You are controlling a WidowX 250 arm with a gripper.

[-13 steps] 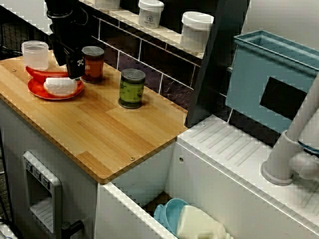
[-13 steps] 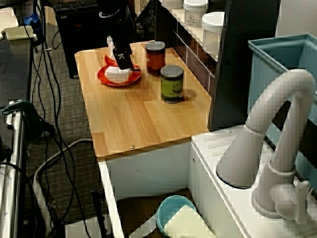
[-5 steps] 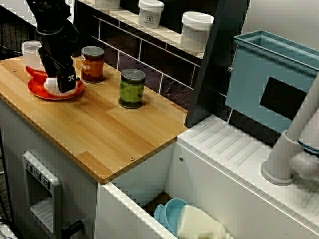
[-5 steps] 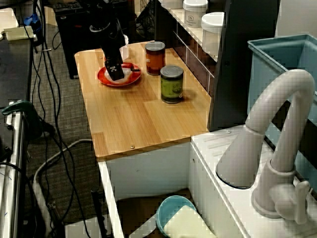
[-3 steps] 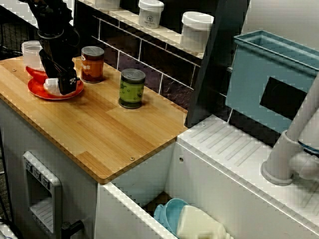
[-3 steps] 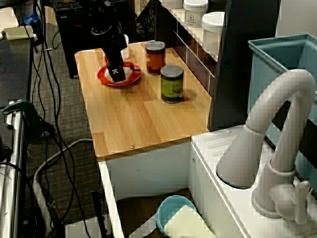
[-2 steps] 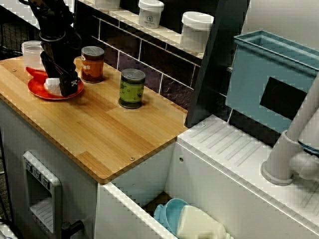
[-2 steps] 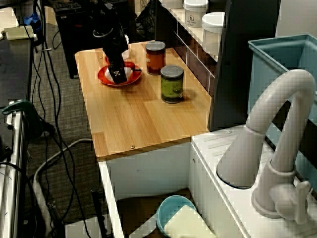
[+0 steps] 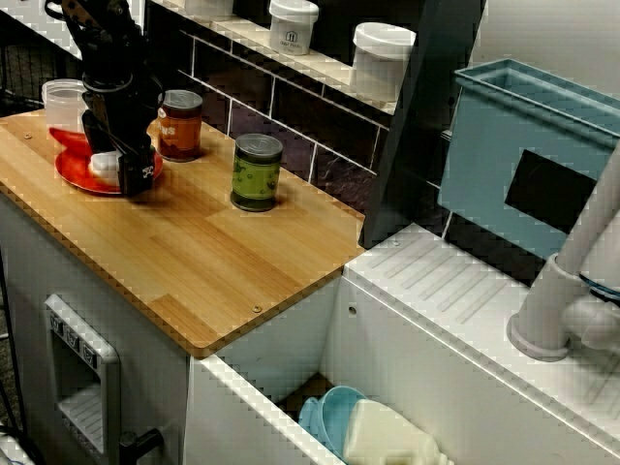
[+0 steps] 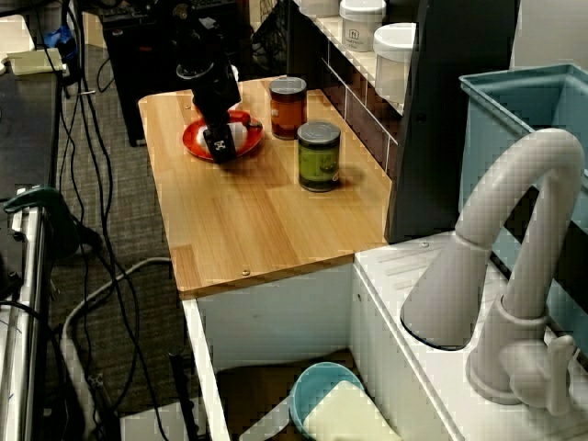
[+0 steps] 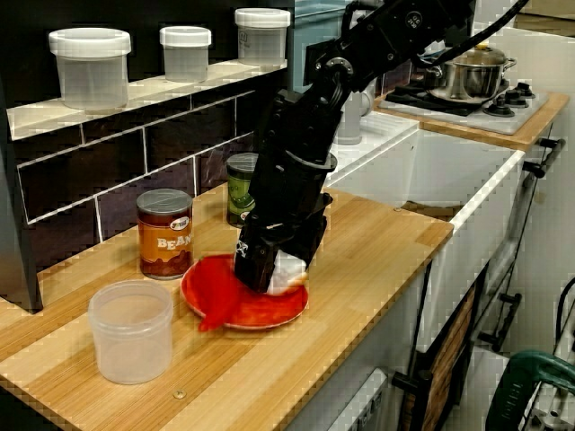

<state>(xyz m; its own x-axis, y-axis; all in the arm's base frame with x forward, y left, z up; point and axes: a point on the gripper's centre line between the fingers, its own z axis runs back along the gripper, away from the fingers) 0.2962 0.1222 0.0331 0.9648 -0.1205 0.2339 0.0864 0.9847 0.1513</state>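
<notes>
We see the gripper point(image 11: 266, 272) down at the white block point(image 11: 290, 268), which lies on the red plate point(image 11: 269, 311) right beneath it. Clamped or loose, we can't tell. Brown can point(image 11: 164, 232) just behind; clear tub point(image 11: 131, 330) nr. its side.

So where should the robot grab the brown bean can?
Probably around its round sides, about halfway up, coming down from above. The bean can stands upright with a flat lid, so the fingers could straddle it. The tiled wall is just behind it and the red plate lies close beside it, so coming in sideways looks cramped.
</notes>
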